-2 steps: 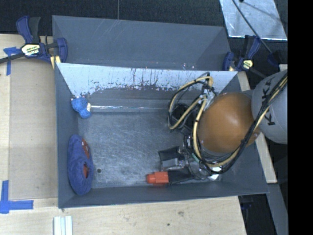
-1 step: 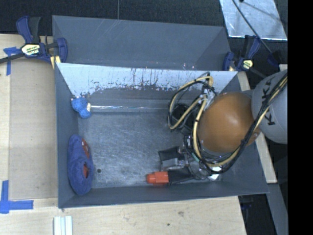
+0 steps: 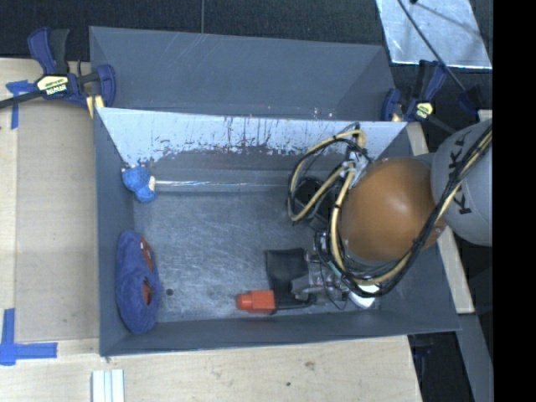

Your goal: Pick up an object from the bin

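My gripper [image 3: 316, 285] is low in the bin's front right part, under the arm's round cover. Just left of it, by the front wall, lies a small red-orange piece [image 3: 255, 301] with a black shaft that runs right toward the gripper. Whether the gripper touches it cannot be made out. A dark block [image 3: 285, 265] shows right beside the gripper, above the red-orange piece.
A crumpled blue cloth-like thing [image 3: 136, 283] with orange spots lies against the left wall. A clear tube [image 3: 226, 183] with a blue cap [image 3: 139, 182] lies along the back wall. The arm and its cables cover the bin's right side.
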